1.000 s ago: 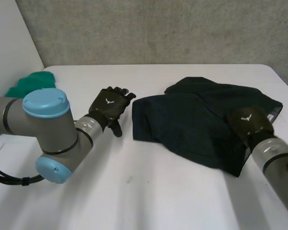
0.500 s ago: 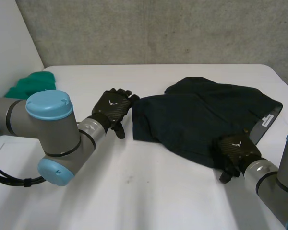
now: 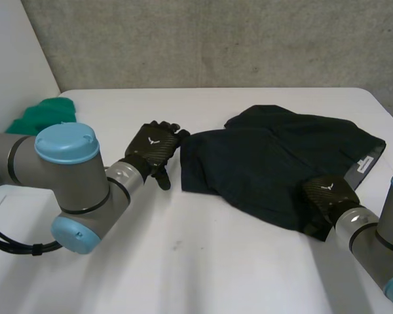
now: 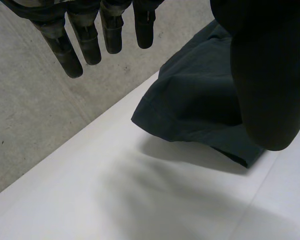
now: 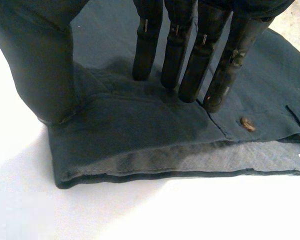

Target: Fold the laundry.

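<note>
Near right corner of the surface (image 3: 216, 261): right hand (image 3: 327, 196), planted on the nearest corner of the garment (image 3: 262, 157). Presses straight fingers (image 5: 190, 75) tip-down onto the cloth, with the thumb (image 5: 45, 65) down at the corner's edge beside them. Grips nothing; open.

Further in, on the left half: left hand (image 3: 154, 147), just beside the garment's left corner; cannot tell whether touching. Held above the bare surface with fingers (image 4: 85, 35) straight and slightly spread, thumb (image 4: 270, 75) well apart from them. Empty; open.

Across the right half: dark garment, lying spread out. Long axis roughly parallel to the far edge, one end toward the left hand, the other toward the right edge. Doubled at the near corner, with a lighter inner layer showing below the hem. Carries a white label (image 3: 363, 163) at the right end and a small brown button (image 5: 247, 123) just beyond the right fingertips.

Far left edge: green cloth (image 3: 42, 114), bunched, well apart from the garment.

Beyond the far edge: grey wall (image 3: 216, 39).
</note>
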Motion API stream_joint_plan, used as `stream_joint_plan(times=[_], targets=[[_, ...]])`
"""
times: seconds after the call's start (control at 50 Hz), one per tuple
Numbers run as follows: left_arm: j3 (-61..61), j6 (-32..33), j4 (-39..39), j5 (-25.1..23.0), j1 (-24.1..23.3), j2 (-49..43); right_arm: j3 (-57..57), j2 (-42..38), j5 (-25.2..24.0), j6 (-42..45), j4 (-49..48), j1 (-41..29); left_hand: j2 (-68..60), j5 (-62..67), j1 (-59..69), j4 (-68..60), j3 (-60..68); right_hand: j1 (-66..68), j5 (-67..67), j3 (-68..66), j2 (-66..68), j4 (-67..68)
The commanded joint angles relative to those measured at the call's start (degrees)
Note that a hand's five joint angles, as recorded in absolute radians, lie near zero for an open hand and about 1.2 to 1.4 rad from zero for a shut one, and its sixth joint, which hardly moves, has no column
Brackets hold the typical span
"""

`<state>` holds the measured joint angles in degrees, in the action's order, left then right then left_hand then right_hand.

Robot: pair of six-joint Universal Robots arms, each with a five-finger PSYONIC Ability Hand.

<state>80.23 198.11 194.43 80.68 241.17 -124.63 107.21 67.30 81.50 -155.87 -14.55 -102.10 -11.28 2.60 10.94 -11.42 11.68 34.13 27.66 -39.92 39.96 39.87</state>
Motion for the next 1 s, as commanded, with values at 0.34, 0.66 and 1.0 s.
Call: stream_joint_plan(times=[0.34, 0.66, 1.0], targets=[[0.54, 0.09, 0.08, 0.00, 0.09, 0.17, -1.13, -1.12, 0.15, 1.18, 2.77, 1.99, -0.62, -0.71, 0.95, -0.48, 0.21, 31.86, 28.33, -26.07, 26.03, 26.12], [0.45, 0.09, -0.01, 0.00, 0.17, 0.26, 2.03, 5.12, -0.38, 0.48, 5.15, 2.26, -0.46, -0.87, 0.79, -0.31, 0.05, 2.37, -1.16, 3.42, -3.46, -3.38], [0.54, 0.09, -0.01, 0.00, 0.17, 0.26, 0.72, 0.64, -1.26, 0.74, 3.48, 2.34, -0.45, -0.88, 0.79, -0.31, 0.05, 6.73, 3.20, -0.94, 0.90, 0.98]])
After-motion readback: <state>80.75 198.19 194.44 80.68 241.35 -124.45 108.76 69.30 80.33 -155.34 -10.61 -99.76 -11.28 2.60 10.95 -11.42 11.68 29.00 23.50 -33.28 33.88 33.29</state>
